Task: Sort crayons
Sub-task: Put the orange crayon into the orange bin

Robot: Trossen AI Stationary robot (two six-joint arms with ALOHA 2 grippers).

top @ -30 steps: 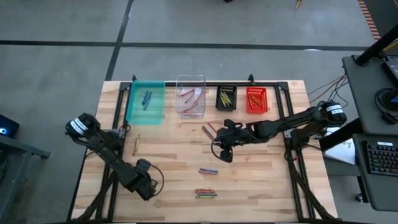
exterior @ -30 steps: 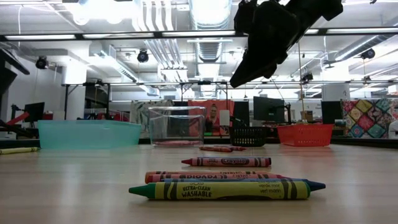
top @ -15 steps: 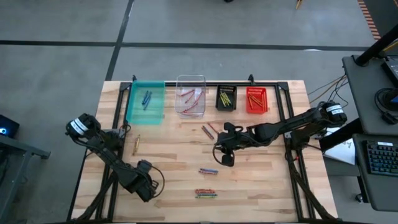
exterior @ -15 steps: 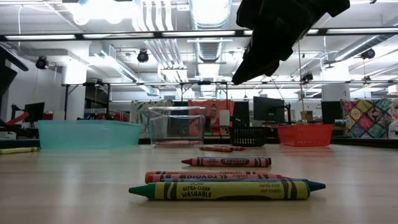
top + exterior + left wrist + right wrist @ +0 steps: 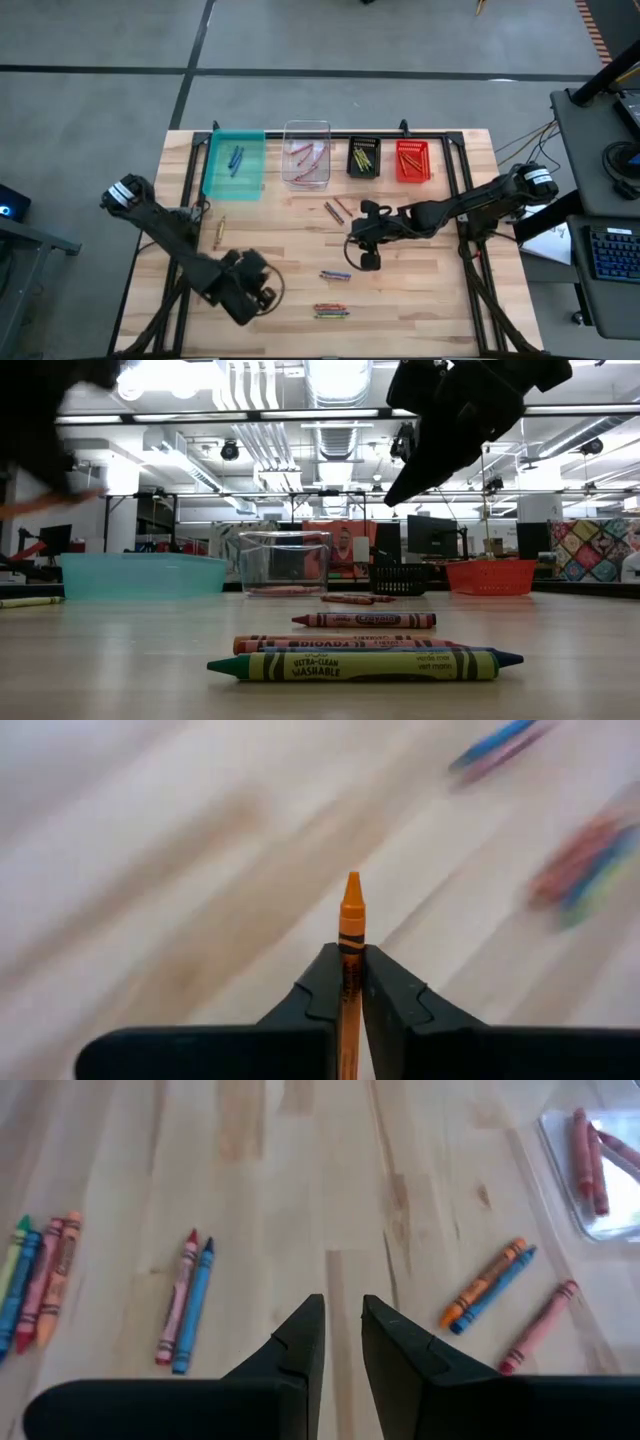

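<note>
A pale wooden desk (image 5: 420, 290) fills the overhead picture, set on a grey floor, with an open workshop of ceiling lights and monitors seen beyond it at desk level. What has changed lies with the left hand (image 5: 350, 982): a second ago its fingers stood apart, and now they are closed on an orange crayon (image 5: 350, 935), whose tip juts forward between them while the arm swings toward the near middle of the desk (image 5: 245, 285). One crayon is thus taken up, and by judgement it is bound for the red bin (image 5: 411, 160), where orange sticks seem to lie already — though that is only a guess. The right hand (image 5: 340, 1342) hangs above the middle of the desk with a narrow gap between its fingers and nothing in them; it has eased nearer the loose pair of crayons (image 5: 186, 1300) than it was a moment before. Still to be sorted are a near cluster (image 5: 331, 311), a pair (image 5: 335, 274) and a few close to the bins (image 5: 334, 209), plus a lone one at the left edge (image 5: 217, 231). The teal bin (image 5: 234, 164), clear bin (image 5: 306, 154) and black bin (image 5: 363, 158) line the far side. The right arm lies across the route to the red bin — a crossing to be watched.
</note>
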